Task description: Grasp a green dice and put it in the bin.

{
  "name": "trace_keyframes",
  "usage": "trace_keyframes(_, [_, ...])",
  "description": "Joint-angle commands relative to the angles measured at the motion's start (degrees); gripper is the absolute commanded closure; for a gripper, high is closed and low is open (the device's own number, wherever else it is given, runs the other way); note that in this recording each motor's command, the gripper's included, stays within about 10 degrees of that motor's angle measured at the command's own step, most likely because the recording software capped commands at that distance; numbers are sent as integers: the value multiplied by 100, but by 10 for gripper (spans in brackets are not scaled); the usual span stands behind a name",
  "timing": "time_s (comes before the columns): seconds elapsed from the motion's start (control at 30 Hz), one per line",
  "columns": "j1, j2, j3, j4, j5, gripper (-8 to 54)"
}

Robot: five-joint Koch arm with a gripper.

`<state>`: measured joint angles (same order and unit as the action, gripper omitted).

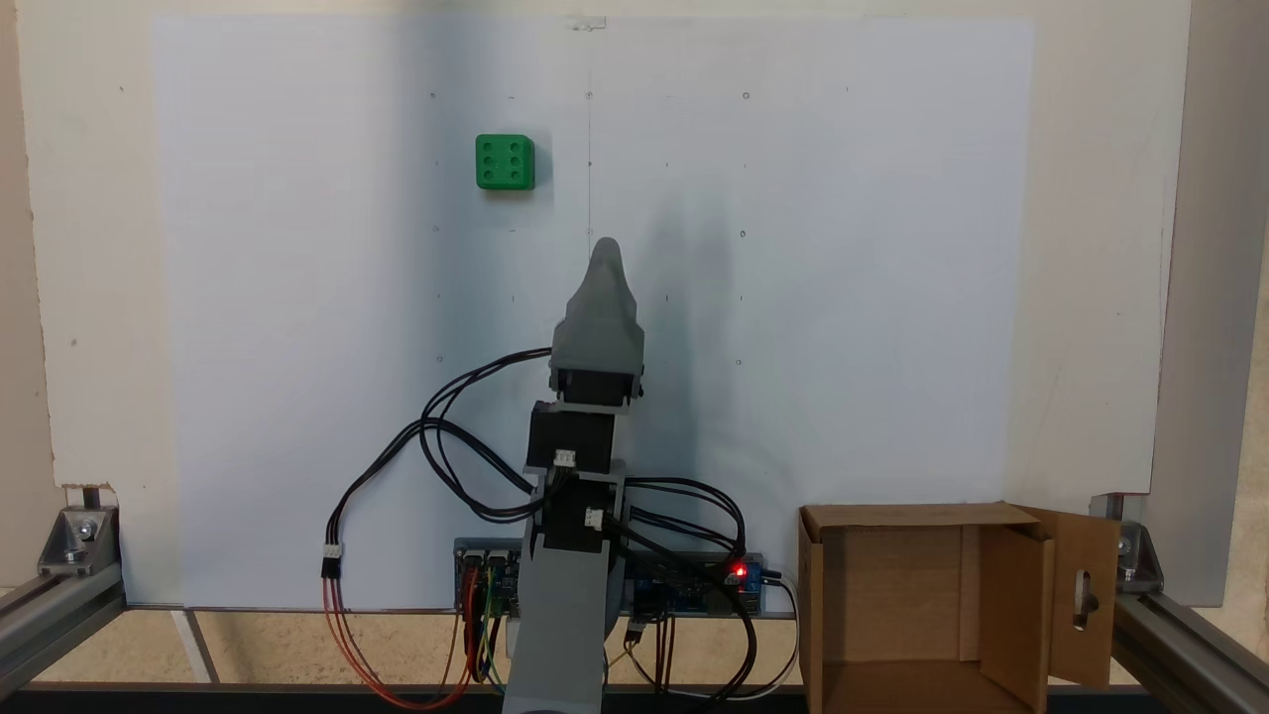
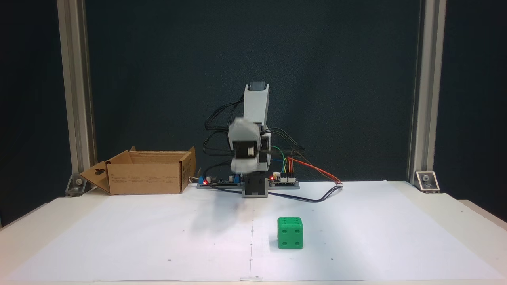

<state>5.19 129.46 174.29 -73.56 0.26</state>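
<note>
One green dice (image 2: 290, 232) sits alone on the white paper sheet (image 2: 158, 237) covering the worktop (image 2: 475, 213). It is the thing nearest the camera that faces the arm, and it rests flat with its six-pip face up, as a fixed view from above shows (image 1: 505, 162). It touches nothing.

Taking the dice as the landmark, the end effector (image 1: 606, 256) hangs behind it, toward the arm's base, and a little off to one side: to the right of the dice in the view from above, to its left in the view facing the arm (image 2: 242, 168). The two are well apart, with bare paper between them. The end effector is raised off the sheet and blurred in the facing view. From above, its jaws lie one behind the other, so I cannot tell whether it is open or closed; it holds nothing that can be seen.

Farther back than the dice stands the bin (image 2: 148, 172), beside the arm's base, its top open and its slotted flap (image 1: 1086, 595) swung outward.

The coming reach, by my judgement, must go forward and slightly across toward the dice. A cube has no long axis, so squaring the jaws to two opposite faces should be enough.
</note>
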Motion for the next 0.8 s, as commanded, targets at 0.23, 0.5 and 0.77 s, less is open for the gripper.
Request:
trace_keyframes(0.23, [290,633,-1828,3593,-299,23])
trace_keyframes(0.5, [149,615,-3946,6748,-281,24])
trace_keyframes(0.77, [-281,360,-5502,9736,-70,24])
